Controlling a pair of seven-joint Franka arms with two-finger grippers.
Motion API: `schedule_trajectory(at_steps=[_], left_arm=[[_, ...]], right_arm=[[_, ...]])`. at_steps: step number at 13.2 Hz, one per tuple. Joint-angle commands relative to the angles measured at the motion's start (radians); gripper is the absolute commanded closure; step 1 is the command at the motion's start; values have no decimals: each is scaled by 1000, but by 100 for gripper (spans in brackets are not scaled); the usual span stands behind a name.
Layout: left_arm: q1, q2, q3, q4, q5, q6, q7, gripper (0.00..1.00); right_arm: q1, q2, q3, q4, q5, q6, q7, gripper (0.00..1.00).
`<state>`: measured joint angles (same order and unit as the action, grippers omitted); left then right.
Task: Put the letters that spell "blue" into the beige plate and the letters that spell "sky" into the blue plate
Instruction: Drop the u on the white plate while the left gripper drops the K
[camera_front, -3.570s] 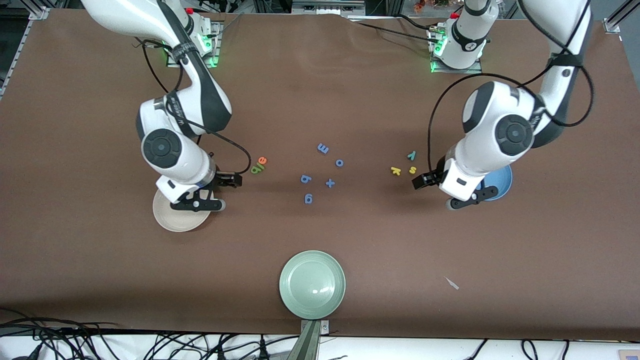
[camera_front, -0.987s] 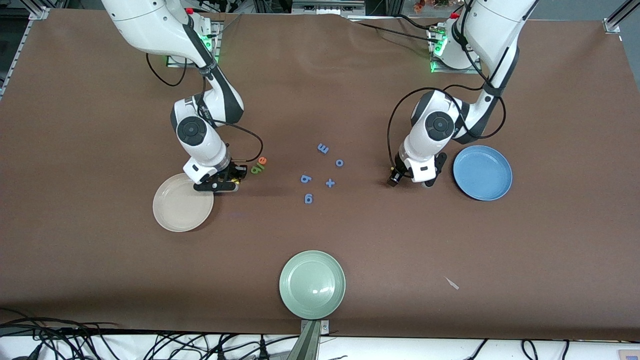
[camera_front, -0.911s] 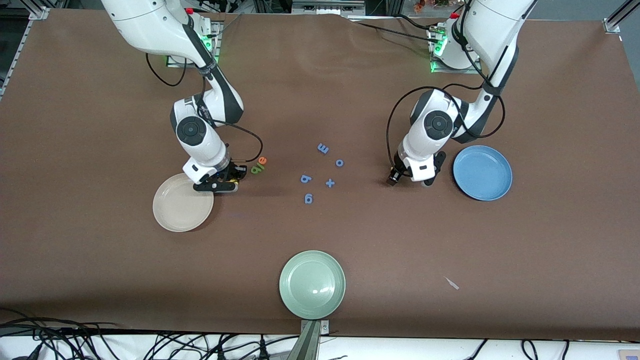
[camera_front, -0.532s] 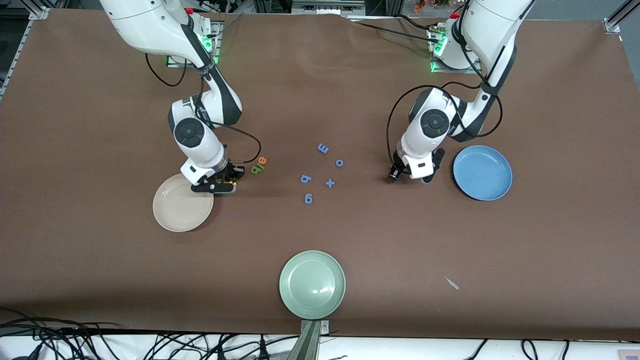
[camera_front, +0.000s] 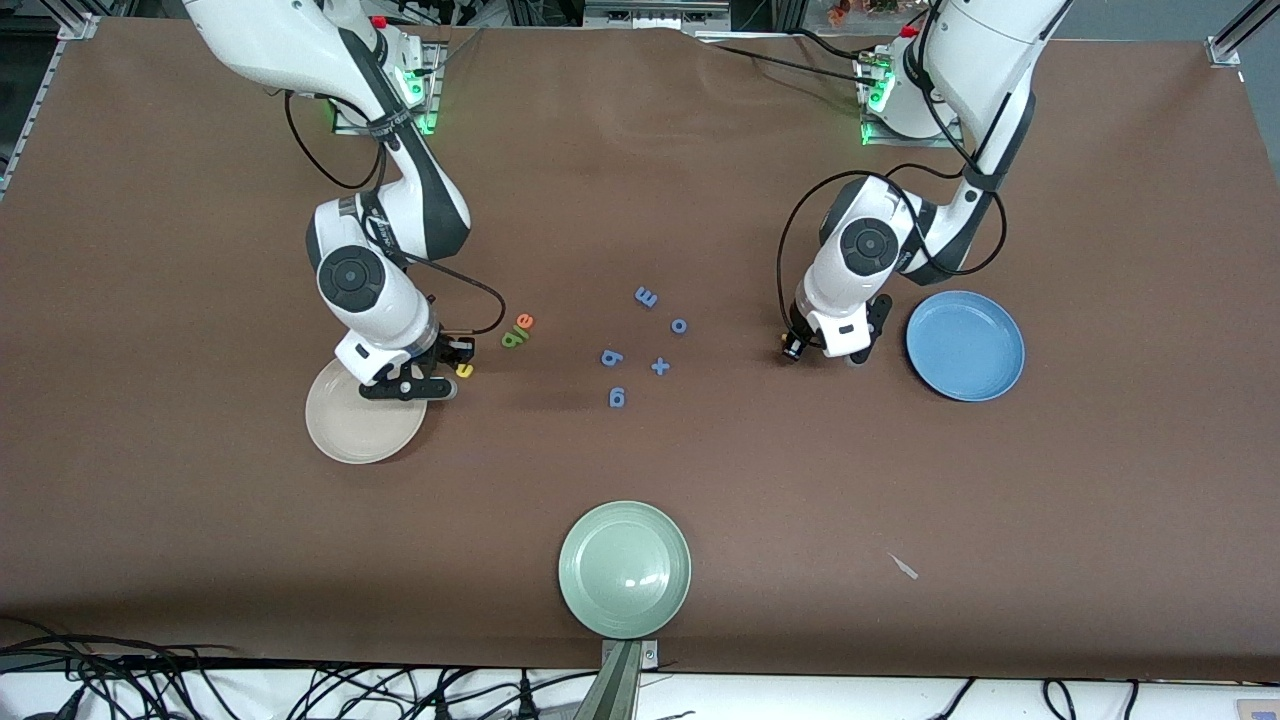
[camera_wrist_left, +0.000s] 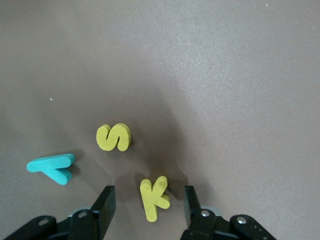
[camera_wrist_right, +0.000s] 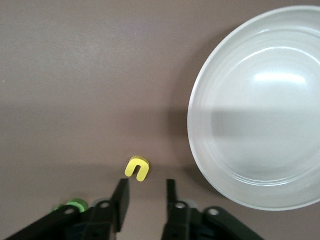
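Two Franka arms work at a brown table strewn with foam letters. The right gripper hangs beside the beige plate, its jaws parted a little and holding nothing, with the yellow u lying on the table just ahead of them, near the plate's rim. The green b, dark green l and orange e sit clustered close by, toward the table's middle. The left gripper hovers low near the blue plate, jaws wide apart and empty, straddling the yellow k; the yellow s and teal y lie beside it on the table. Both plates are bare.
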<state>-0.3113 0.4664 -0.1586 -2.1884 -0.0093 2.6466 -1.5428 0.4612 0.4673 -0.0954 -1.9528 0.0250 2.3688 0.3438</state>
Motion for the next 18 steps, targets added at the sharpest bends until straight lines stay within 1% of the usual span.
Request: schedule_trajectory(at_steps=[1, 3, 4, 6, 8, 10, 12, 13, 15, 16, 18], left_arm=[[0, -15, 1, -11, 28, -10, -23, 54], [3, -15, 1, -10, 61, -10, -25, 82], [3, -17, 2, -10, 66, -10, -25, 93], [8, -46, 2, -8, 66, -17, -30, 100], [62, -106, 1, 2, 71, -92, -20, 100], [109, -149, 1, 13, 71, -163, 31, 100], [179, -182, 2, 13, 71, -223, 139, 100], [217, -208, 1, 7, 71, -258, 214, 100], [300, -256, -4, 13, 71, -330, 330, 100], [323, -273, -2, 0, 71, -336, 395, 100], [391, -279, -4, -42, 71, -327, 533, 100]], right_arm=[[17, 50, 5, 3, 9, 55, 67, 17], [20, 59, 5, 5, 10, 70, 78, 17], [22, 80, 5, 8, 10, 90, 93, 17], [28, 106, 5, 6, 10, 136, 116, 17], [28, 108, 5, 5, 9, 136, 115, 19], [28, 108, 5, 2, 10, 135, 116, 27], [28, 108, 6, -14, 10, 135, 118, 38], [30, 105, 6, -23, 10, 135, 118, 45], [30, 100, 6, -28, 10, 132, 118, 57], [28, 97, 6, -34, 10, 132, 118, 61], [28, 94, 5, -34, 10, 127, 112, 76]])
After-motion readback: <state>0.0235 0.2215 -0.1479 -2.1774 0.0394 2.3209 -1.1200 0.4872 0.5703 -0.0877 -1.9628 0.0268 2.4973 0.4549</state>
